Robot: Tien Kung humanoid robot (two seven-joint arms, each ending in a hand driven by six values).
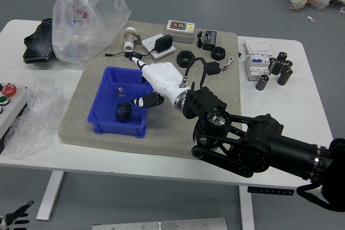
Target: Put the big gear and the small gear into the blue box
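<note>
Inside the blue plastic box (pixel 105 112): dark toothed gear (pixel 124 111); small metallic gear (pixel 120 91), probably
Right white-and-black hand (pixel 163 81): spread wide, empty
Left black hand (pixel 14 219): bottom corner; fingers apart

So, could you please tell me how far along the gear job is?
It looks nearly done. A dark toothed gear sits in the blue box, with a smaller shiny piece behind it, probably the small gear, though too small to be sure. The right hand is open by the box's right side, holding nothing. If that piece is the gear, only withdrawing the hand seems left.
</note>
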